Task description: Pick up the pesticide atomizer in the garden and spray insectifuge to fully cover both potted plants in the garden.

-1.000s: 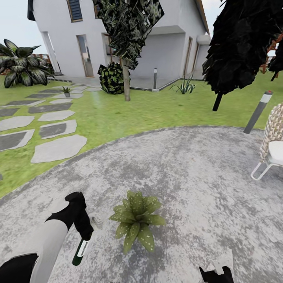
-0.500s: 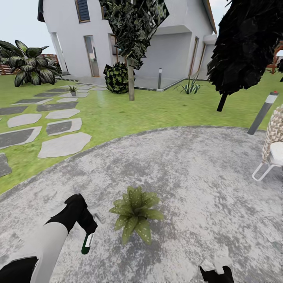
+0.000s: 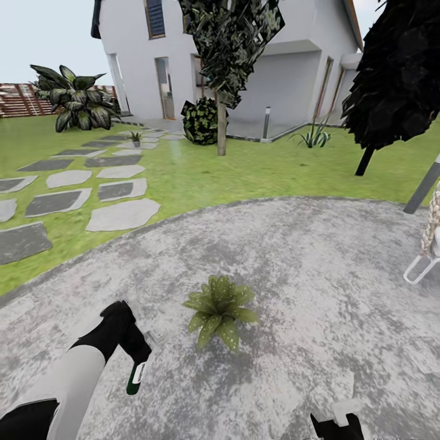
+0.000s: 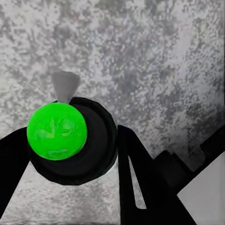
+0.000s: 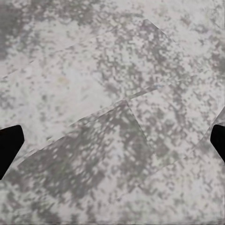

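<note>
My left gripper is shut on the pesticide atomizer, which hangs below it as a dark bottle with a green and white band. In the left wrist view the atomizer's bright green mark sits on its dark body, with a black finger on either side. One potted plant, a low green rosette dotted with whitish insectifuge specks, stands on the paved circle to the right of the atomizer and a little beyond it. My right gripper is open above bare paving.
Stepping stones cross the lawn at the left, with a small leafy plant far along them. A tree trunk, a dark shrub and the house stand behind. A white chair and a bollard are at the right edge.
The whole view has swung, so the camera moved. The potted plant now looks smaller and farther from my left gripper. The atomizer hangs a little higher than a second ago.
</note>
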Controlling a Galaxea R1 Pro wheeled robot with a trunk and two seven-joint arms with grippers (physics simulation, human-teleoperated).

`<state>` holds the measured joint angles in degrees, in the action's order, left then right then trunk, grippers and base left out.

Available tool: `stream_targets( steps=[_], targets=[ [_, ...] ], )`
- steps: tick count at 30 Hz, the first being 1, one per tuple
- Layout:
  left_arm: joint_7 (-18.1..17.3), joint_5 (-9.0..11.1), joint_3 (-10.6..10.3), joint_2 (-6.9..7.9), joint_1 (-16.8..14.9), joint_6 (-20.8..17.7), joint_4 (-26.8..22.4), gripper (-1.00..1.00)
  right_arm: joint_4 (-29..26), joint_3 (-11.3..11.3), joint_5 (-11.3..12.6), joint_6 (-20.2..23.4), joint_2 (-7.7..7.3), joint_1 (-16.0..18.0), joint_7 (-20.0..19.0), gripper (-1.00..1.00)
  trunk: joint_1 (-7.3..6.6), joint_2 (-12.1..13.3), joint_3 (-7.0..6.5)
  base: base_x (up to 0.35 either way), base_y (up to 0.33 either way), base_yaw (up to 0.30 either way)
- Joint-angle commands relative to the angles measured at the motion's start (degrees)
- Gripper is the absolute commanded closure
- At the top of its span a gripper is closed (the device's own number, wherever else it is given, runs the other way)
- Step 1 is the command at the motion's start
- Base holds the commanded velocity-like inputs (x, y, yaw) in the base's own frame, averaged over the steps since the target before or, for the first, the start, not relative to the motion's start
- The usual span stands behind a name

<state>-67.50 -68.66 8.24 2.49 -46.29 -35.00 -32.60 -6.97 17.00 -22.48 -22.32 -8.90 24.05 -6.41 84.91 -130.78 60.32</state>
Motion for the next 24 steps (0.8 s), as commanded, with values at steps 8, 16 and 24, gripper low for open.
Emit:
stream_targets(
  steps=[8, 16, 24],
  targets=[
    [7.9, 12.3, 0.3, 0.73, 3.4, 11.7, 0.4, 1.00, -0.2, 0.4, -0.5, -0.1, 0.01, 0.0, -0.8, -1.00, -0.05, 0.0, -0.16, -0.073, 0.000, 0.185],
    [8.2, 17.9, 1.7, 1.24, 4.1, 15.0, 0.4, 1.00, -13.4, -1.7, -0.5, 0.6, 0.96, 0.1, -2.4, -1.00, -0.05, 0.0, -0.16, 0.000, 0.000, 0.002],
    [8.2, 17.6, 1.4, 1.09, 4.1, 21.1, 0.5, 1.00, -23.5, -4.6, -9.6, 0.8, 1.26, 0.7, -30.5, -1.00, -0.05, 0.0, -0.16, 0.000, 0.000, 0.000]
  ],
)
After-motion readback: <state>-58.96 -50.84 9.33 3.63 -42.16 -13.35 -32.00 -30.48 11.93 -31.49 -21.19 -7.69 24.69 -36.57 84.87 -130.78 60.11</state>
